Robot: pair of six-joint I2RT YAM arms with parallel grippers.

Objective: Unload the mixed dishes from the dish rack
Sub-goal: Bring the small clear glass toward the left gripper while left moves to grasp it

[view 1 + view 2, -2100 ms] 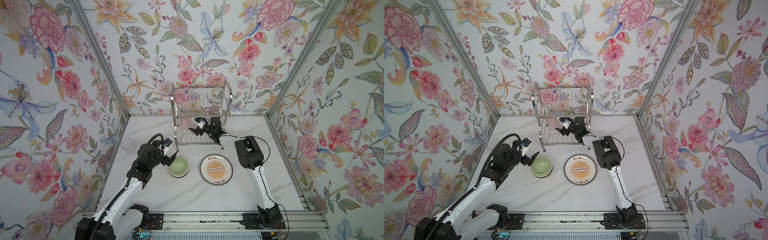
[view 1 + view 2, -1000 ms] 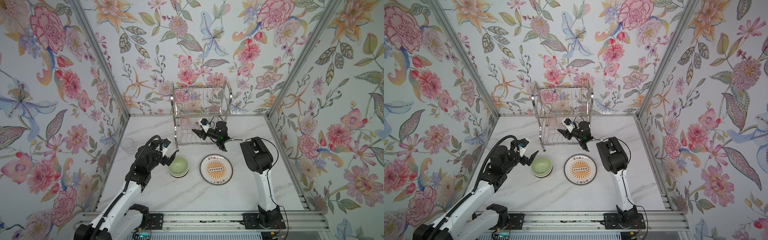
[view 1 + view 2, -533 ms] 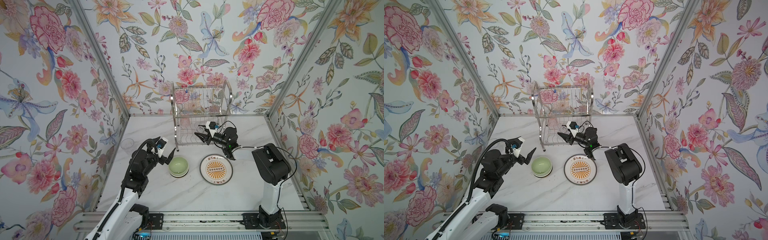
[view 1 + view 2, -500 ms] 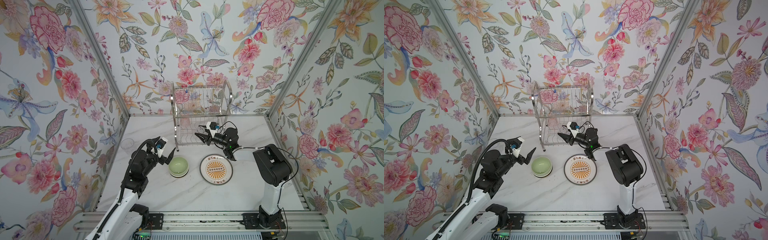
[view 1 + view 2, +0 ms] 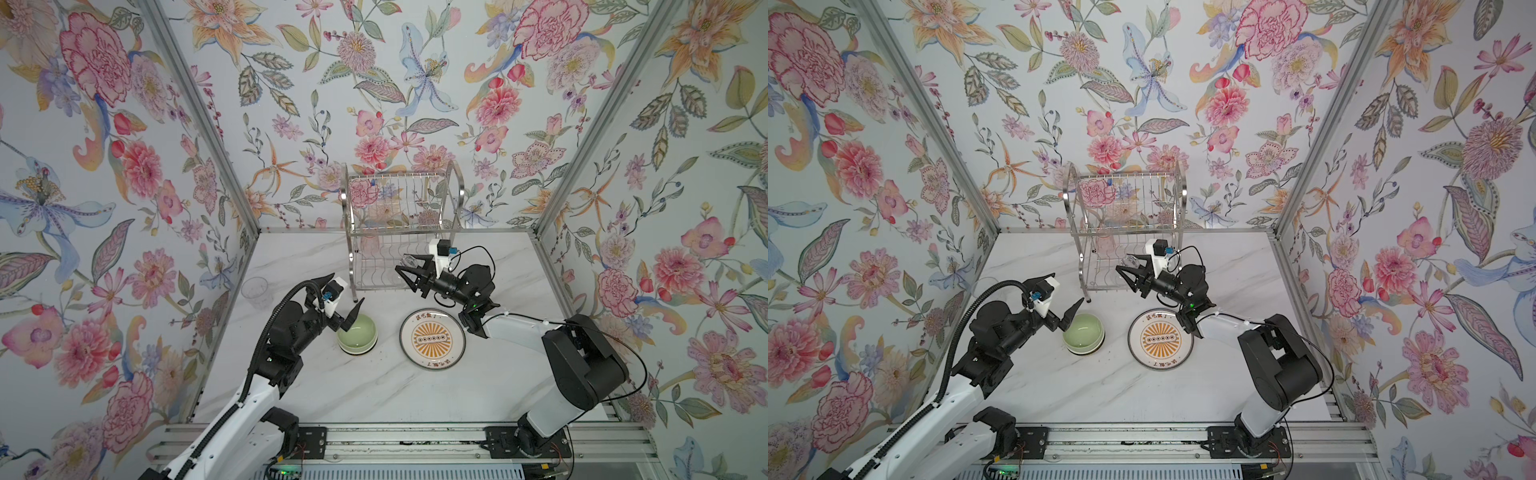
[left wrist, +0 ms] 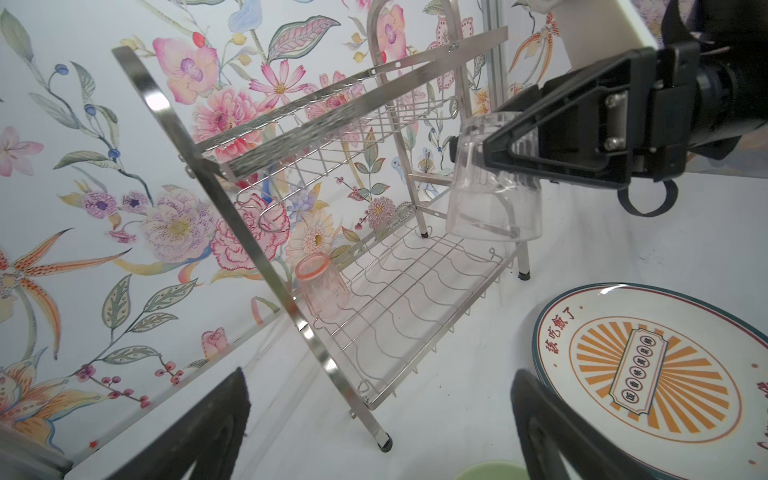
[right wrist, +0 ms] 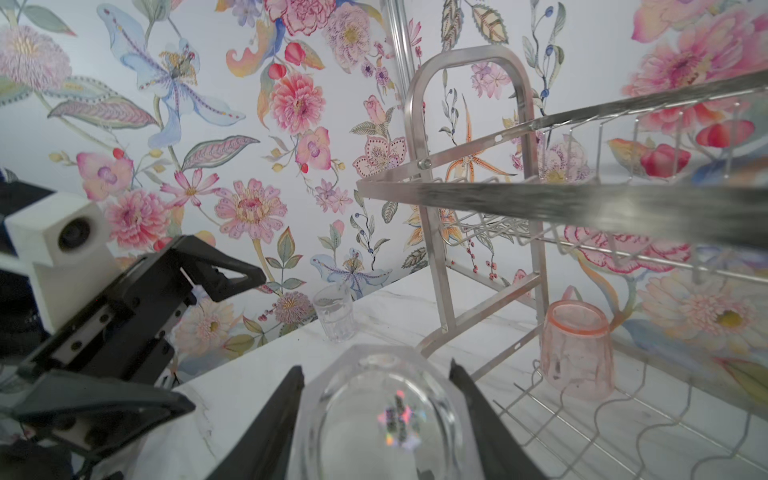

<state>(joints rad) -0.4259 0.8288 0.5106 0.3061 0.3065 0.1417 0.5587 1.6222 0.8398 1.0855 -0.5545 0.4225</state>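
The right tool [image 5: 408, 271] grips the clear cup [image 6: 490, 195] by its sides, probably to carry it from the rack [image 5: 460, 187]; the left tool [image 5: 345, 293] stands open.

Left wrist view: green bowl [image 6: 492, 471], rim sliver only, and sunburst plate [image 6: 648, 374], far side missing, both cut by the picture's edge. Right wrist view: clear cup [image 7: 386, 419] cut off at the edge; dish rack [image 7: 582, 203] upper rail blurred.

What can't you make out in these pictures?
Left wrist view: green bowl, a sliver at the bottom edge.
Left wrist view: sunburst plate, cut by the right edge.
Right wrist view: held clear cup, partly off the bottom edge.
In a top view: clear cup on the table, faint against marble.
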